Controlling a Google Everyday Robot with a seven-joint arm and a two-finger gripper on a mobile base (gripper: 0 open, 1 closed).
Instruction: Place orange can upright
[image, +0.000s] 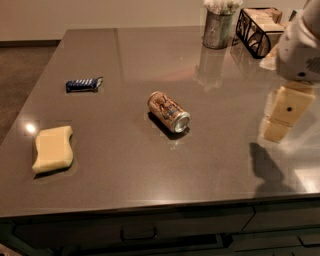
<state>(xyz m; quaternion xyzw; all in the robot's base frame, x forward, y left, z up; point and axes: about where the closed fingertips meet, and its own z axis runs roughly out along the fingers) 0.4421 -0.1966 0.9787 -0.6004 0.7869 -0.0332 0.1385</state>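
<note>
The orange can (169, 111) lies on its side near the middle of the grey table (150, 170). Its orange-tan label has dark markings, and one silver end faces the front right. My gripper (280, 117) hangs above the table's right side, well to the right of the can and not touching it. It holds nothing that I can see. Its shadow falls on the table below it.
A yellow sponge (52, 148) lies at the front left. A blue wrapped snack (83, 84) lies at the left. A grey metal tin with white tufts (218, 27) and a dark wire basket (260, 27) stand at the back right.
</note>
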